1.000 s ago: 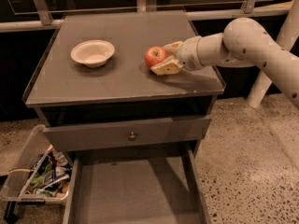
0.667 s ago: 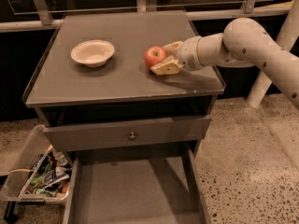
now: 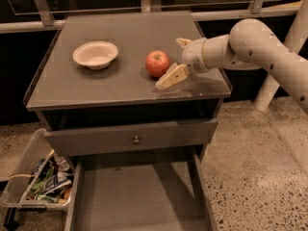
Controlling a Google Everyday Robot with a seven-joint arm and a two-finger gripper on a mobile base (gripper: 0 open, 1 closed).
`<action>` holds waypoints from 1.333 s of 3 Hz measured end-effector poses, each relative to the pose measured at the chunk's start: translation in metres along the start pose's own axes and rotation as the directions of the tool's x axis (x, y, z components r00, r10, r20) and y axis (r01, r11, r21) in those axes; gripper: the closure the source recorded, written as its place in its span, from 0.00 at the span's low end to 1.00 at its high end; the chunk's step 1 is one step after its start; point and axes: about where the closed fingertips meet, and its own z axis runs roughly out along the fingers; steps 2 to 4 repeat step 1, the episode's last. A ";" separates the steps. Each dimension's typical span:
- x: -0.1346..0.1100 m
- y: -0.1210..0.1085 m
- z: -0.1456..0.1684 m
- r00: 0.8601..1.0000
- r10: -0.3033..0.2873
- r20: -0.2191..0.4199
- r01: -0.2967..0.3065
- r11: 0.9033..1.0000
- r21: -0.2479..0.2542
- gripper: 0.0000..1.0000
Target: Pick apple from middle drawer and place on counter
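1. The gripper hangs low over the counter, towards its 3 o'clock edge. Its jaws are spread wide, and the lower finger slants down to the surface. It holds nothing.
2. At 9 o'clock from the gripper, just beside it, the apple sits upright on the counter. It lies about level with the fingertips rather than deep between the jaws, and whether the lower finger touches it cannot be told.
3. Further out, near 9 to 10 o'clock and well apart from the apple, stands a white bowl.
4. Near 6 to 7 o'clock, below the counter, the middle drawer stands pulled out with a bare floor. The closed drawer front with its knob sits above it.
5. Progress: the apple is out of the drawer and resting on the counter, so the placing looks done. What seems left is to draw the arm clear without nudging the fruit.
6. Against the earlier frames, the apple was then pressed close to the gripper and a little higher. Now it sits lower on the counter and the jaws have opened off it.
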 end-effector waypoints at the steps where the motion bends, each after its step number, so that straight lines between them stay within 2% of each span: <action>1: 0.000 0.000 0.000 1.000 0.000 0.000 0.000 1.000 0.000 0.00; 4: 0.000 0.000 0.000 1.000 0.000 0.000 0.000 1.000 0.000 0.00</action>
